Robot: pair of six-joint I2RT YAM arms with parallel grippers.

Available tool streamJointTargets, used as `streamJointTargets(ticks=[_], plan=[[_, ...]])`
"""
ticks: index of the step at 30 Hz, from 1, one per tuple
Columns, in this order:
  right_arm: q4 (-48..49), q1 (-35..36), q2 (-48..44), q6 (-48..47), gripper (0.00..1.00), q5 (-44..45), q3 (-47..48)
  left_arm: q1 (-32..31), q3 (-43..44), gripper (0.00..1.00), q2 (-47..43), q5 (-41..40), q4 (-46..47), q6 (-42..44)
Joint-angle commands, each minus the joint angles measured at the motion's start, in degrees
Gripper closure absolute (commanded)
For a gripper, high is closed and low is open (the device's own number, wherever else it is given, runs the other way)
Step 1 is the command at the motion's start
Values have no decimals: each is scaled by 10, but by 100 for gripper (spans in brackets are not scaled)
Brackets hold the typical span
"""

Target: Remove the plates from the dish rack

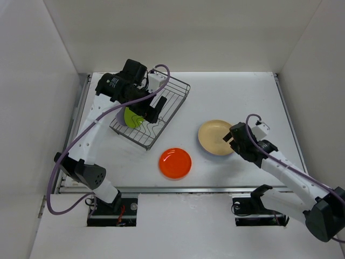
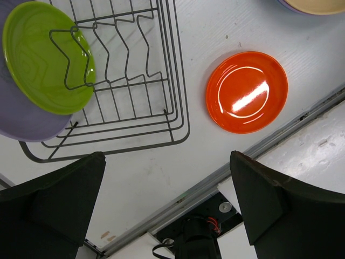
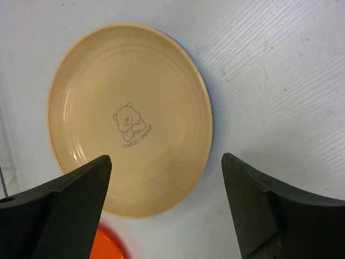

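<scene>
On the far-left part of the table (image 1: 242,91) the dish rack (image 1: 173,100) is seen, set at an angle. Two plates are held in it: the lime green plate (image 2: 48,56), propped against a wavy divider wire, and the lavender plate (image 2: 27,127) just behind it, mostly hidden. Three plates are judged to be unloaded already. The red-orange plate (image 1: 175,162) is laid flat near the middle of the table's near edge, well apart from the rack. The tan plate (image 3: 129,118) is laid flat right of centre. A thin blue rim is noted under its edge and taken to be the blue plate (image 3: 211,110), stacked beneath it. The right hand (image 1: 232,137) is held over the near-right rim of the tan plate with its jaws spread wide. Nothing is gripped, and the plate appears to be released onto the stack. The left hand (image 1: 151,110) is poised above the rack, jaws fully apart and empty, close to the lime green plate but not seen to touch it. Progress is judged as past halfway: three out, two to go. The lime green plate is likely next, since it is foremost and nearest the left hand, with the lavender plate after it.
</scene>
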Motion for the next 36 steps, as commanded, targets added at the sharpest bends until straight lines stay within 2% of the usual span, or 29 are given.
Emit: streamJointTargets(ticks=[1,3,5,8,9,10,11,13,18,22,25,27,28,30,36], plan=[[-20,-2,-29,-9,11,9,4,3,-2,0,-7,7,4,4],[-12,-2,-36,-39,11,3,-3,3,15,0,0,7,-1,4],[-7,-2,-36,-45,15,-2,-8,3,42,0,14,7,-8,4],[34,-2,-26,-72,27,-25,-3,3,65,0,24,13,-20,4],[53,-2,-17,-113,31,-38,-3,3,65,0,24,13,-20,4],[73,-2,-9,-135,31,-72,9,3,65,0,24,13,-20,4],[107,-2,17,-179,32,-90,31,3,65,0,24,5,-20,9],[113,-2,63,-204,32,-110,67,3,65,0,29,-3,-20,9],[59,4,254,-224,37,-98,193,9,51,0,30,-9,-15,4],[65,9,313,-224,38,-104,215,27,18,0,18,-37,-1,4],[71,15,318,-217,38,-104,208,35,-2,0,18,-97,6,9],[77,15,318,-211,38,-104,200,35,-17,5,29,-122,17,23],[86,15,318,-211,38,-104,192,35,-34,15,30,-127,17,30],[91,15,313,-211,38,-104,186,35,-46,24,51,-146,23,36],[86,20,281,-211,38,-98,186,35,-74,28,87,-212,72,25]])
